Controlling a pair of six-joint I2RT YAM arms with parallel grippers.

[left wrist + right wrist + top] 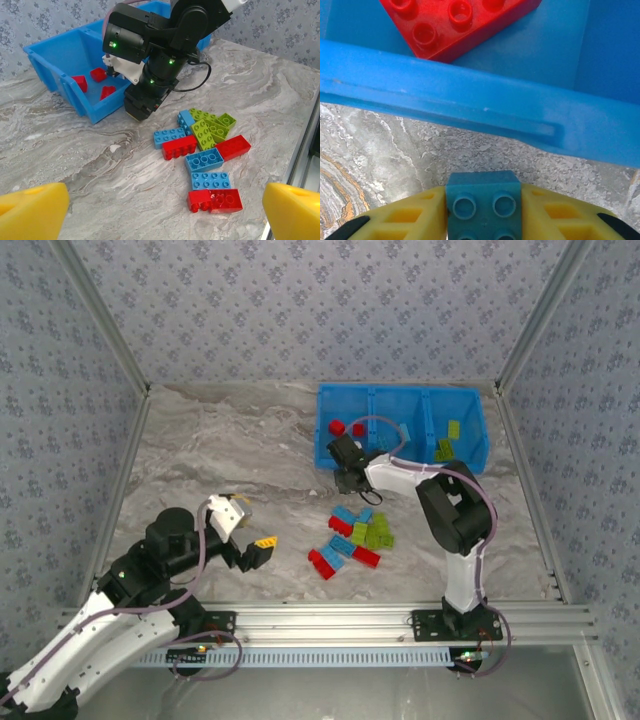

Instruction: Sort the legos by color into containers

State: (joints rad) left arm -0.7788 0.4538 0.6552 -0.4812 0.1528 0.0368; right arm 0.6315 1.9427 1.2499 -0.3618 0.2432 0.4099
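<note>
The blue bin (400, 392) stands at the back right, split into three containers. Red legos (337, 427) lie in its left one and lime green legos (448, 440) in its right one. A loose pile of red, light blue and green legos (355, 535) sits on the marble in front. My right gripper (483, 210) is shut on a light blue lego (483, 200), just outside the bin's front wall (470, 100), with a red lego (455, 20) beyond it. My left gripper (252, 525) hangs open, left of the pile (207, 145), with nothing between its fingers.
The right arm (160, 50) reaches over the table between the pile and the bin (60, 75). Patterned walls and metal rails (520, 610) close in the table. Bare marble (220, 440) stretches across the left and middle.
</note>
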